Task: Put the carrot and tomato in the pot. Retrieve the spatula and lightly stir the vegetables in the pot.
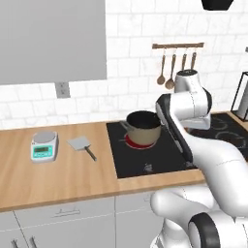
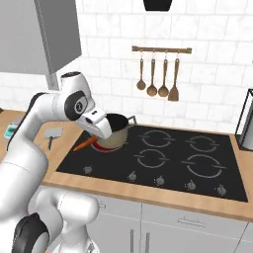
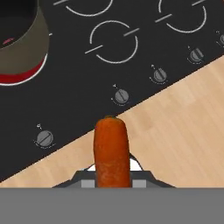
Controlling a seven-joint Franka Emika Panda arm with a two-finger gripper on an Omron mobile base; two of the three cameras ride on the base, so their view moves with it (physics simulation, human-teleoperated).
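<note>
Carrot [image 3: 111, 151], 1, clamped in closed gripper [image 3: 112, 177]; to be raised above pot [image 2: 116, 132] rim, centred, then released.

A kitchen: hob [image 2: 163, 158], wooden counter [image 1: 53, 169], hanging spoons [image 2: 157, 74].

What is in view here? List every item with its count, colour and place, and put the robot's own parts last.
pot: one, tan with black inside, on the red-glowing rear left burner.
carrot: one, orange, held in the gripper above the cooktop's front edge.
spatula: one, grey blade and dark handle, flat on the counter left of the cooktop.
kitchen scale: one, white and teal, on the counter left of the spatula.
cooktop: one, black, set into the wooden counter.
wooden utensils: four, brown, hanging from a wall rail.
wall outlet: one, grey, on the tiled wall.
gripper: one, shut on the carrot beside the pot.
</note>
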